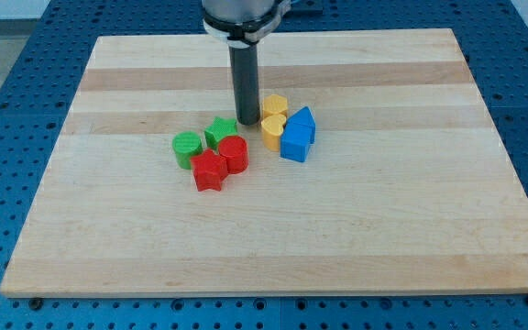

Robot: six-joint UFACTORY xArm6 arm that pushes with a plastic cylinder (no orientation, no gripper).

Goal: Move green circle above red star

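Observation:
The green circle sits left of centre on the wooden board. The red star lies just below and right of it, touching or nearly touching. A green star stands to the circle's right, and a red round block sits below that star, next to the red star. My tip is down on the board just right of the green star and left of the yellow blocks, apart from the green circle.
Two yellow blocks stand one behind the other in the view right of my tip. Two blue blocks touch them on the right. The arm's body hangs over the view's top centre.

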